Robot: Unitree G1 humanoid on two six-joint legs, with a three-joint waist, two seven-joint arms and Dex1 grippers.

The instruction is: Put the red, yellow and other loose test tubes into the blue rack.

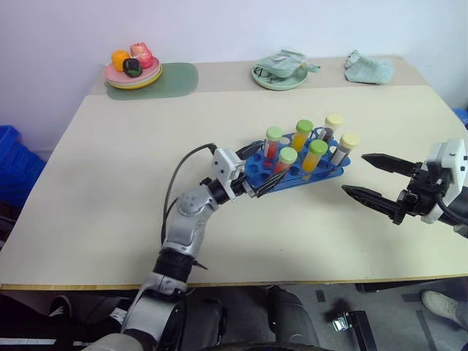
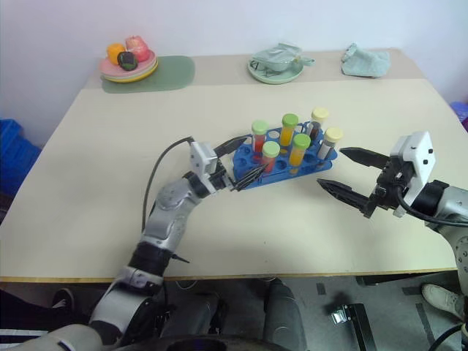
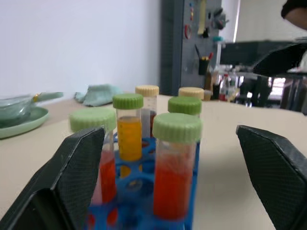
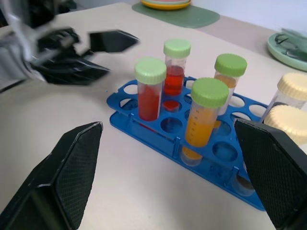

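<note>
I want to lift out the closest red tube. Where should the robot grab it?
Grip the near red tube by its green cap, coming straight down from above. It stands upright in the blue rack with other tubes close behind, so the cap sticking up is probably the easiest free part.

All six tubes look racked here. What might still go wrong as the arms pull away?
1. The left gripper, open, sits right at the blue rack's near end; a careless retreat might clip the rack or the closest red tube and tip it.
2. The rack looks light and rests freely on the table, so any nudge may slide it.
3. The right gripper, open beside the pale-capped tubes, could brush them.
</note>
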